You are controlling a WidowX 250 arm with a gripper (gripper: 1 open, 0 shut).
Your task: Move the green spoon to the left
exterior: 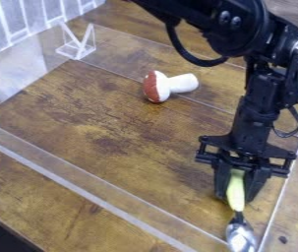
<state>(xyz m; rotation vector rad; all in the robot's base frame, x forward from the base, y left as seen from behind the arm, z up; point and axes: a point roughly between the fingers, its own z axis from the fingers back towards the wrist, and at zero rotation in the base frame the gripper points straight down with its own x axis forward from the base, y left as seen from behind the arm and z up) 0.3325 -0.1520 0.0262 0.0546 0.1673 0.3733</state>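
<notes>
The green spoon [234, 197] lies near the front right of the wooden table, its yellow-green handle pointing up into my gripper and its shiny metal bowl [239, 235] toward the lower edge of the view. My gripper [238, 177] points straight down over the handle's upper end, its black fingers shut on the handle. The black arm rises above it to the upper right. The top end of the handle is hidden.
A toy mushroom [167, 85] with a red-brown cap and white stem lies on the table [86, 118] toward the back middle. A clear acrylic wall [73, 187] rims the table's front and right sides. A small clear stand [75, 41] sits at the back left.
</notes>
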